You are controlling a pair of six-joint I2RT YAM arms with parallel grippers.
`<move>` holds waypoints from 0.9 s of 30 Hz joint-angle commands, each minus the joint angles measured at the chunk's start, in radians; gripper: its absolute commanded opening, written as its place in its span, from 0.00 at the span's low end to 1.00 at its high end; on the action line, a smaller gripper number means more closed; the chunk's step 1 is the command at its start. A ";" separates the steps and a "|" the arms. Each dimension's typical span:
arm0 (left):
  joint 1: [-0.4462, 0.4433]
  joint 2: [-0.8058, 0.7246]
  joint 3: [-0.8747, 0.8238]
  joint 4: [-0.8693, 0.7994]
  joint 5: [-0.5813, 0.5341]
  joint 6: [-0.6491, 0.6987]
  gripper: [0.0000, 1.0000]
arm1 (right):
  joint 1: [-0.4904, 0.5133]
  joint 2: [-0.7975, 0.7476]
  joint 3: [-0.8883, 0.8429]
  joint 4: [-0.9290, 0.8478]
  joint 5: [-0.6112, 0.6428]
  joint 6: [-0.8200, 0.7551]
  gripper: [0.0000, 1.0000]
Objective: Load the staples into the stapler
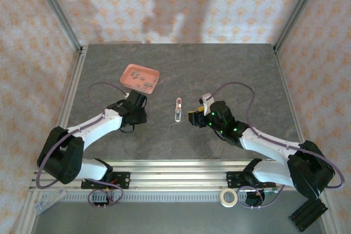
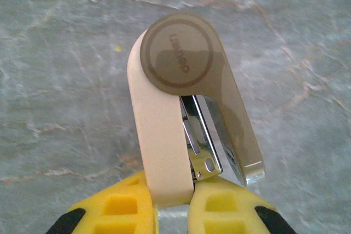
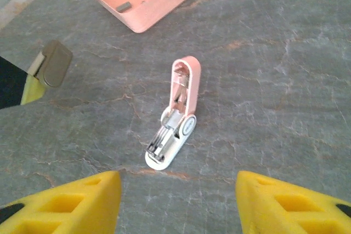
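Squarely before right end effector (image 3: 175, 190), stapler (image 3: 174, 120)

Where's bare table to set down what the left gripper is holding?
Free: far right of the table, beyond the stapler; the near middle, in front of it. Crowded: around the tray, beside the left gripper holding the beige tool.

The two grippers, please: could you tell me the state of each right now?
Left gripper: closed on a beige stapler-like tool.
Right gripper: open, holding nothing.
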 commanded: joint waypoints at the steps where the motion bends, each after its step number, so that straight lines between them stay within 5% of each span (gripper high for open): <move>1: -0.030 -0.044 -0.019 -0.050 0.069 -0.019 0.14 | 0.008 -0.012 -0.012 0.076 -0.042 -0.060 0.57; 27: -0.059 -0.119 0.051 -0.268 0.441 0.164 0.14 | 0.067 0.015 -0.048 0.176 -0.237 -0.739 0.53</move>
